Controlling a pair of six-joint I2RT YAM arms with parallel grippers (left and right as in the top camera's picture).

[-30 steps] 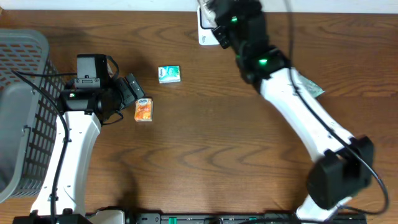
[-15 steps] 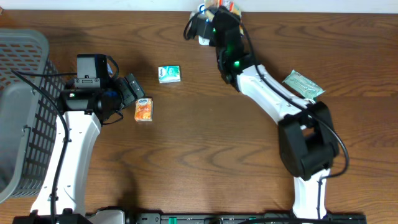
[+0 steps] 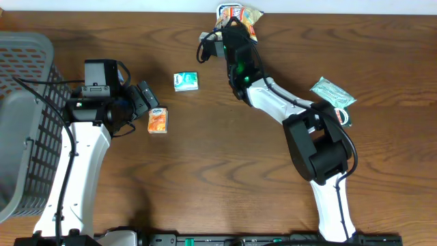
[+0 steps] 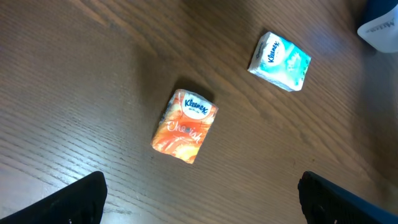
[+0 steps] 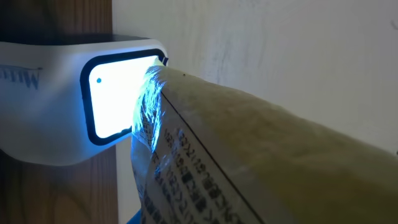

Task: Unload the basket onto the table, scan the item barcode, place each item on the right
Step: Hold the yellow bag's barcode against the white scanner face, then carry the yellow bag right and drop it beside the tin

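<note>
The snack packet (image 5: 261, 143), seemingly light, limp and crinkly, hangs far-centre against the lit scanner (image 5: 43, 124), right jaws closed narrowly on it, likely safest by its sealed edge; left jaws gape empty.

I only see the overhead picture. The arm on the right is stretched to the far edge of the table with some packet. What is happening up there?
Observer: On its wrist camera, the right gripper holds the crinkly yellowish plastic packet close before the white box-shaped scanner, whose window glows blue-white.
Operator: Can you see a barcode?
Observer: No bars show, only small black print on the packet's face beside the window.
Operator: And those little packs by the other arm?
Observer: The left wrist camera reads Kleenex on both the small orange tissue pack and the small teal tissue pack.
</note>
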